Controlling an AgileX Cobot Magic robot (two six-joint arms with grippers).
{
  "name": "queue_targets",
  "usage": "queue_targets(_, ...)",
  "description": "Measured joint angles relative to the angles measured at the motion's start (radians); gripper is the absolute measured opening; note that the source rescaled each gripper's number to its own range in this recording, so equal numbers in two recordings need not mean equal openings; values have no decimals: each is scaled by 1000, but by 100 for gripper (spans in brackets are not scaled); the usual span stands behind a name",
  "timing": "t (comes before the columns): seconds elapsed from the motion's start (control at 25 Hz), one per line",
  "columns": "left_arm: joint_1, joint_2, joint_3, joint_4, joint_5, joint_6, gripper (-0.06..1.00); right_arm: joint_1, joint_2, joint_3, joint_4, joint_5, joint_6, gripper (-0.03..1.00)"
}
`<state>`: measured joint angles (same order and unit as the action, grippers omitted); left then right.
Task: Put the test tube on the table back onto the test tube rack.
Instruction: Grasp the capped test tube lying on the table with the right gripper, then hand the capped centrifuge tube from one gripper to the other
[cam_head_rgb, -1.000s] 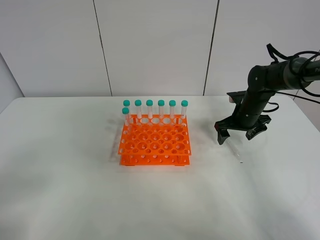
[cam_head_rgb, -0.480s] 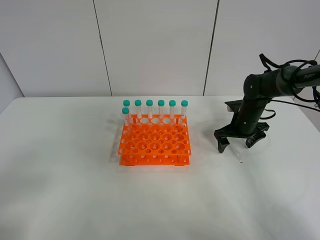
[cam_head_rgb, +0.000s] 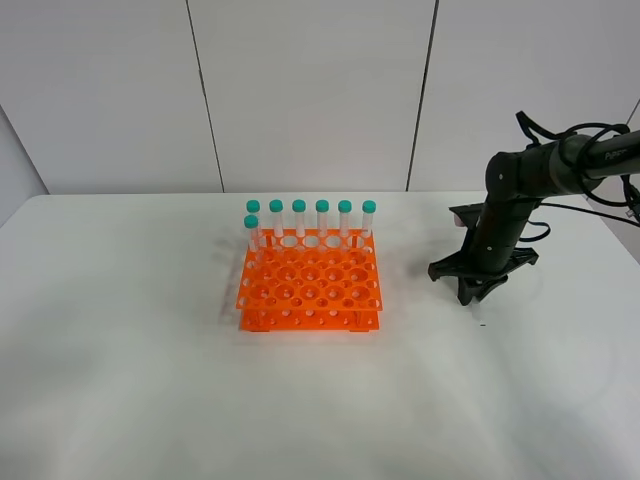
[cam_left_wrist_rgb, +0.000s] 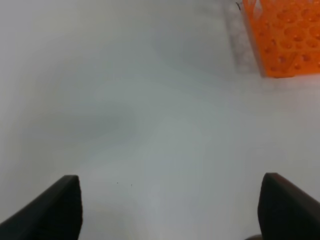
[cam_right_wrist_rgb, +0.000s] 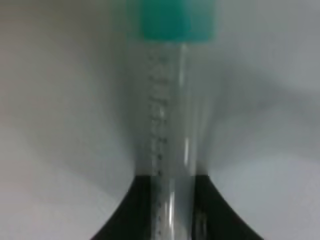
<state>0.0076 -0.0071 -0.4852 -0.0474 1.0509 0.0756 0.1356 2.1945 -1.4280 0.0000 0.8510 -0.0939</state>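
The test tube (cam_right_wrist_rgb: 170, 125), clear with a teal-green cap (cam_right_wrist_rgb: 172, 19), lies on the white table (cam_head_rgb: 150, 360) to the right of the orange test tube rack (cam_head_rgb: 310, 285). My right gripper (cam_head_rgb: 478, 291) is down at the table with its black fingers (cam_right_wrist_rgb: 125, 215) pressed against both sides of the tube. In the exterior high view the gripper hides most of the tube. Several other capped tubes (cam_head_rgb: 322, 215) stand along the rack's back edge. My left gripper (cam_left_wrist_rgb: 172, 210) is open and empty above bare table, with the rack's corner (cam_left_wrist_rgb: 285, 40) ahead of it.
The right arm (cam_head_rgb: 515, 190) and its cables (cam_head_rgb: 600, 140) reach in from the right edge. A grey panelled wall (cam_head_rgb: 300, 90) runs behind the table. The left arm is outside the exterior high view.
My right gripper dropped to the table and its fingers, open a second ago, closed around the lying test tube. The rack and its tubes have not moved.
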Motion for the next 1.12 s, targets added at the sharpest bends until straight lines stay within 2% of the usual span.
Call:
queue_targets(0.28, 0, 0, 0, 0, 0, 0, 100, 0, -47, 0, 0, 23, -28, 3)
queue_targets(0.64, 0, 0, 0, 0, 0, 0, 100, 0, -372, 13, -8, 154, -33, 3)
queue_targets(0.92, 0, 0, 0, 0, 0, 0, 100, 0, -659, 245, 10, 160, -31, 3)
queue_targets(1.12, 0, 0, 0, 0, 0, 0, 100, 0, -814, 463, 70, 48, -76, 3)
